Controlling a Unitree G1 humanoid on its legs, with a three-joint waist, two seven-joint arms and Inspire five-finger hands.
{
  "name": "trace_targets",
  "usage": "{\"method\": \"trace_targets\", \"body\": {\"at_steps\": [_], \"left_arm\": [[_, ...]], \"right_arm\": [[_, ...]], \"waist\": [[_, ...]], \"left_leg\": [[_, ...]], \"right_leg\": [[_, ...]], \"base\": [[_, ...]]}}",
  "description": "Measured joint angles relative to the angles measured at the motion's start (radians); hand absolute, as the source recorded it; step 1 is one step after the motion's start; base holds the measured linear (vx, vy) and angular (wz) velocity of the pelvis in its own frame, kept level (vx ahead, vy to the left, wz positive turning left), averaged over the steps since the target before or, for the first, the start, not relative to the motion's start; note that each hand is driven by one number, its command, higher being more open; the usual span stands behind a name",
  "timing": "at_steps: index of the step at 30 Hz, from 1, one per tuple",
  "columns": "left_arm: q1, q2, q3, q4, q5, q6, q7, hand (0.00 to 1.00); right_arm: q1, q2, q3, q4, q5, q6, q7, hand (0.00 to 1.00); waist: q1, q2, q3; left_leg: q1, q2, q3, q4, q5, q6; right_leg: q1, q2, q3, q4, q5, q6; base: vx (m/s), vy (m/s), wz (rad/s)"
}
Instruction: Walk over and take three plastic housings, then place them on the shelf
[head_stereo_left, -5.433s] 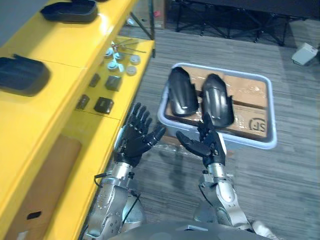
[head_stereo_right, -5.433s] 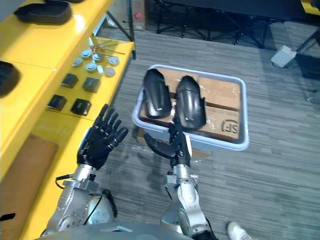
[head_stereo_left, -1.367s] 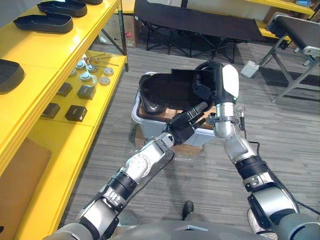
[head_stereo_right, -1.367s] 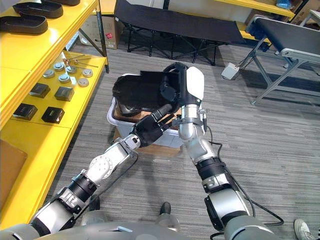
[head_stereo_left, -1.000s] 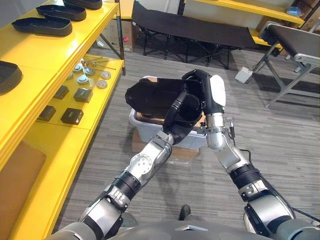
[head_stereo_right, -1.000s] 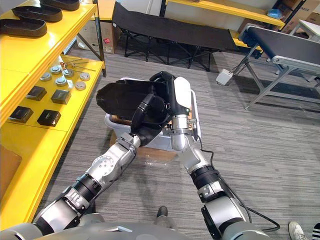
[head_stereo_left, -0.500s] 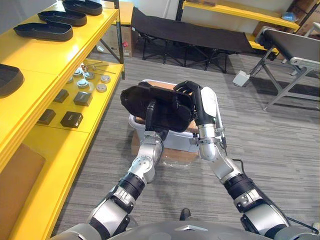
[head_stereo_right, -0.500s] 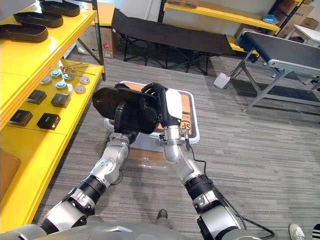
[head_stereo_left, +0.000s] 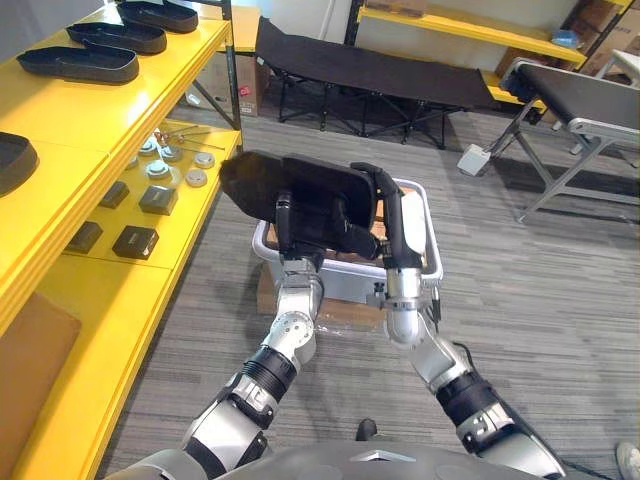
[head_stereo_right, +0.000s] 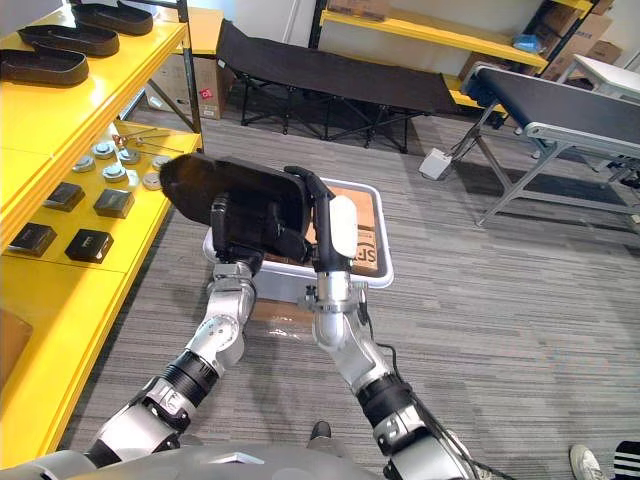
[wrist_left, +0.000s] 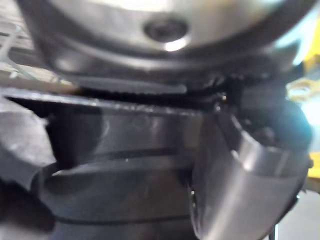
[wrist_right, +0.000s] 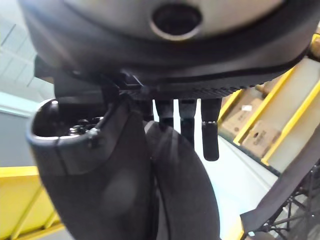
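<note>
Plastic housings (head_stereo_left: 310, 195) are out of the grey bin (head_stereo_left: 430, 235) now, lifted above it with your left hand (head_stereo_left: 291, 235) and right hand (head_stereo_left: 395, 225) both clamped on them, so next I'd swing over to the yellow shelf (head_stereo_left: 90, 110).

A black cot (head_stereo_left: 380, 70) stands near a conveyor (head_stereo_left: 580, 95).

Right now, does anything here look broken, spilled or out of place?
Nothing stands out. A black plastic shell is held tilted in the air by the left hand and right hand, near the grey bin. Other shells lie flat on the yellow shelf.
</note>
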Motion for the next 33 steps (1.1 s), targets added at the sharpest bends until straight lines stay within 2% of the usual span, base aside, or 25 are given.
{"method": "trace_targets", "body": {"at_steps": [4,5,7,8,10,11,12,14,17,21,24,27,31,33], "left_arm": [[0.001,-0.017,0.05,-0.073,0.249,-0.07,0.162,0.0],[0.001,-0.017,0.062,-0.085,0.343,-0.085,0.217,0.0],[0.011,-0.016,0.113,-0.133,0.624,-0.095,0.38,0.0],[0.019,-0.017,0.124,-0.148,0.7,-0.095,0.43,0.0],[0.056,-0.019,0.164,-0.195,0.929,-0.09,0.563,0.0],[0.08,-0.021,0.209,-0.22,1.127,-0.066,0.673,0.0],[0.088,-0.021,0.232,-0.23,1.197,-0.06,0.709,0.0],[0.122,-0.011,0.326,-0.294,1.464,0.013,0.856,0.0],[0.174,0.03,0.394,-0.379,1.693,0.105,0.928,0.0],[0.211,0.088,0.437,-0.402,1.811,0.154,0.882,0.0],[0.27,0.123,0.441,-0.44,1.805,0.155,0.765,0.0],[0.367,0.137,0.428,-0.503,1.691,0.149,0.568,0.0],[0.439,0.14,0.419,-0.509,1.59,0.148,0.393,0.0],[0.457,0.146,0.42,-0.516,1.559,0.148,0.341,0.0]], "right_arm": [[0.011,0.004,-0.003,-0.046,0.063,0.0,-0.009,1.0],[0.024,0.011,-0.012,-0.069,0.089,0.0,-0.01,1.0],[0.052,0.034,-0.045,-0.108,0.134,0.001,-0.011,1.0],[0.06,0.04,-0.05,-0.118,0.138,0.002,-0.011,1.0],[0.084,0.049,-0.065,-0.135,0.162,0.004,-0.018,1.0],[0.1,0.052,-0.089,-0.135,0.201,0.018,-0.023,1.0],[0.111,0.054,-0.106,-0.135,0.218,0.022,-0.025,1.0],[0.164,0.067,-0.181,-0.134,0.34,0.022,-0.029,1.0],[0.252,0.068,-0.258,-0.133,0.468,0.017,0.017,1.0],[0.352,0.056,-0.321,-0.129,0.527,0.001,0.144,1.0],[0.387,0.037,-0.346,-0.128,0.569,-0.015,0.243,1.0],[0.393,0.026,-0.379,-0.128,0.567,-0.015,0.309,1.0],[0.401,0.025,-0.388,-0.128,0.598,0.005,0.42,1.0],[0.411,0.023,-0.384,-0.126,0.599,0.023,0.441,1.0]], "waist": [[-0.004,0.001,0.0],[-0.004,0.002,-0.001],[-0.007,0.007,-0.004],[-0.007,0.011,-0.006],[-0.014,0.028,-0.015],[-0.019,0.042,-0.022],[-0.02,0.048,-0.024],[-0.026,0.068,-0.031],[-0.03,0.085,-0.037],[-0.033,0.109,-0.047],[-0.041,0.127,-0.051],[-0.046,0.142,-0.05],[-0.044,0.146,-0.051],[-0.036,0.146,-0.051]], "left_leg": [[0.006,0.0,0.008,0.001,-0.008,-0.005],[0.009,0.0,0.011,0.001,-0.01,-0.005],[0.011,-0.002,0.02,0.002,-0.015,-0.002],[0.011,-0.002,0.021,0.002,-0.015,-0.002],[0.012,-0.004,0.024,0.002,-0.013,-0.001],[0.011,-0.004,0.025,0.002,-0.014,-0.002],[0.011,-0.004,0.026,0.002,-0.014,-0.002],[0.011,-0.004,0.029,0.002,-0.015,-0.003],[0.011,-0.004,0.032,0.002,-0.021,-0.006],[0.009,-0.003,0.04,0.002,-0.029,-0.015],[0.0,-0.003,0.046,0.002,-0.029,-0.015],[-0.004,-0.003,0.048,0.002,-0.03,-0.016],[-0.004,-0.003,0.048,0.003,-0.029,-0.011],[-0.004,-0.003,0.048,0.003,-0.029,-0.01]], "right_leg": [[-0.001,0.0,0.007,0.0,0.0,0.0],[-0.001,0.0,0.01,0.0,0.0,0.0],[-0.005,-0.001,0.017,0.0,0.0,0.0],[-0.007,-0.002,0.019,0.0,0.0,0.0],[-0.008,-0.003,0.021,0.0,-0.001,-0.001],[-0.011,-0.003,0.021,0.0,-0.002,-0.001],[-0.012,-0.003,0.022,0.0,-0.002,-0.001],[-0.015,-0.003,0.024,0.0,-0.004,-0.003],[-0.022,-0.003,0.025,0.0,-0.009,-0.006],[-0.03,-0.003,0.03,0.0,-0.015,-0.012],[-0.044,-0.004,0.036,0.0,-0.015,-0.012],[-0.05,-0.004,0.037,0.0,-0.015,-0.012],[-0.049,-0.003,0.037,0.0,-0.011,-0.006],[-0.048,-0.003,0.037,0.0,-0.011,-0.006]], "base": [[0.0,0.0,-0.05],[0.0,0.004,-0.09],[0.01,0.01,-0.1],[0.02,0.012,-0.07],[0.03,0.009,-0.04],[0.0,0.0,0.0],[0.02,0.005,-0.04],[0.01,0.002,-0.02],[0.0,0.001,-0.01],[0.0,0.008,-0.06],[0.0,0.007,-0.06],[0.0,0.0,0.0],[0.0,0.0,0.0],[0.0,0.0,0.0]]}}
